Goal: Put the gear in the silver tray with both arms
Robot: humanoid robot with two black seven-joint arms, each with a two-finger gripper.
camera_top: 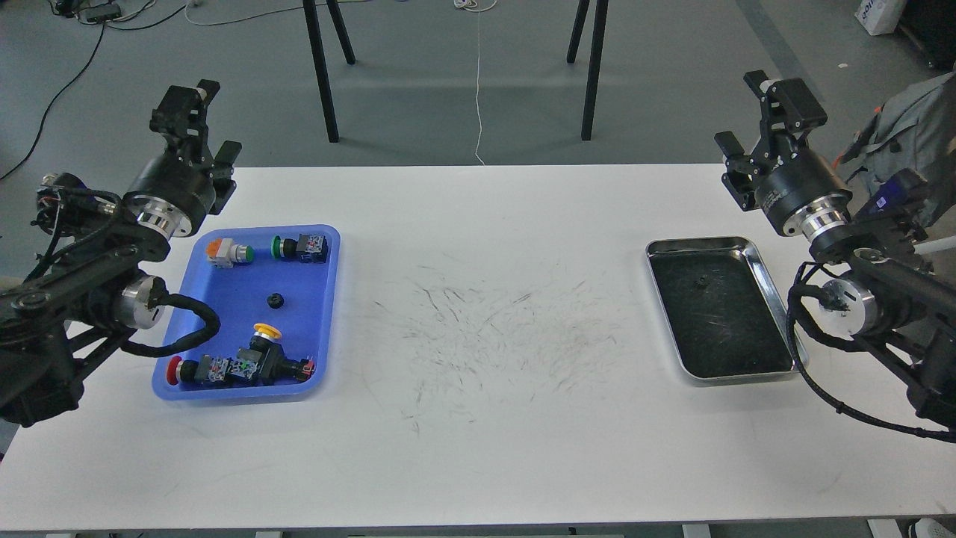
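Currently the left black two-finger gripper (200, 119) is hovering empty with fingers spread wide at ten o'clock; the right black two-finger gripper (750, 112) likewise, at two o'clock; the small black gear (275, 301) is sitting in the blue plastic tray (326, 329); another dark speck is lying in the shiny rectangular silver tray (769, 288) at three o'clock, so I judge transfer pending; no legible writing.
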